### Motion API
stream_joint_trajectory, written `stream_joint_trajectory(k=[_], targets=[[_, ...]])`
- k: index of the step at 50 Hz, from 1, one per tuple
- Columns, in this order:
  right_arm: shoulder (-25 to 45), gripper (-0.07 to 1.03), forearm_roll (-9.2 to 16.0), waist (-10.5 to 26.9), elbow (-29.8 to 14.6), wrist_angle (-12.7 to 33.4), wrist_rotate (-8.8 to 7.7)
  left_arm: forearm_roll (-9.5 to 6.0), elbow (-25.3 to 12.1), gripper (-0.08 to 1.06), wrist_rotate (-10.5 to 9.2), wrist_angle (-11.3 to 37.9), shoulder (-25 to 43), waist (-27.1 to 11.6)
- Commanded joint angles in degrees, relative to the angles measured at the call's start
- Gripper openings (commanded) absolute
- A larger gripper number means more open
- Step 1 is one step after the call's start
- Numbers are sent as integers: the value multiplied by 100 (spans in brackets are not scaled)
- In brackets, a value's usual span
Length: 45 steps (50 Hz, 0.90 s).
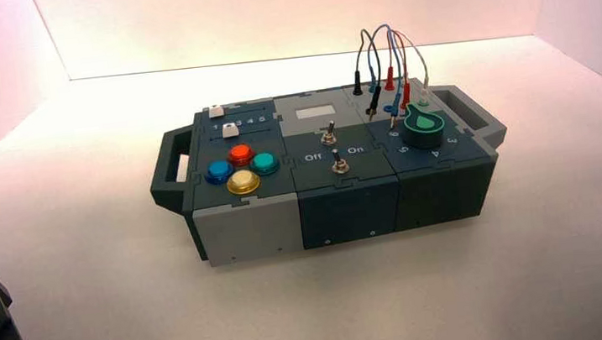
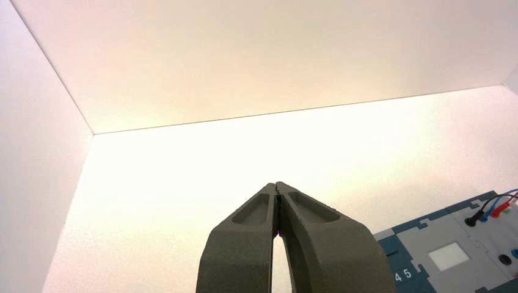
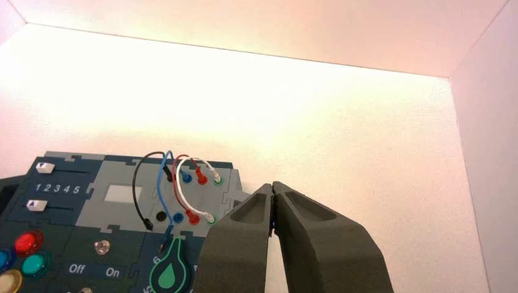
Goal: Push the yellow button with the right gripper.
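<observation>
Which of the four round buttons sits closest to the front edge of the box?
The yellow button. In the high view it sits nearest the front edge, with the blue button and teal button just behind it on either side and the orange-red button farthest back.

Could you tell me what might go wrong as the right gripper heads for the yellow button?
The yellow button sits tight against the blue, red and teal buttons, so a slightly off press could hit a neighbour. The right gripper starts near the looped wires and toggle switches, which it might snag while crossing the box.
</observation>
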Motion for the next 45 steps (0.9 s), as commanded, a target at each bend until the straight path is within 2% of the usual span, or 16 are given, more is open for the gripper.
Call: stream_joint_trajectory(k=[1, 15, 19, 25, 26, 32, 33, 38, 45], targets=[[35, -2, 18, 18, -79, -18, -9, 0, -79, -3, 18, -26, -18, 18], [26, -2, 35, 44, -88, 26, -9, 9, -88, -3, 18, -18, -26, 18], [44, -2, 114, 211, -105, 53, -9, 9, -79, -3, 18, -26, -18, 18], [202, -2, 220, 844, -176, 176, 9, 35, -105, -3, 18, -35, 70, 26], [299, -2, 264, 1099, -211, 229, 26, 44, -105, -3, 18, -35, 88, 26], [756, -2, 545, 1846, -369, 334, 123, 35, -132, -3, 18, -26, 185, 44], [1011, -2, 686, 2153, -475, 343, 123, 35, -149, -3, 18, -26, 246, 53], [1661, -2, 1020, 2769, -782, 387, 123, 44, -202, -3, 18, -18, 343, 53], [2575, -2, 1318, 3428, -1274, 527, 123, 35, -211, -3, 18, -18, 422, 53]])
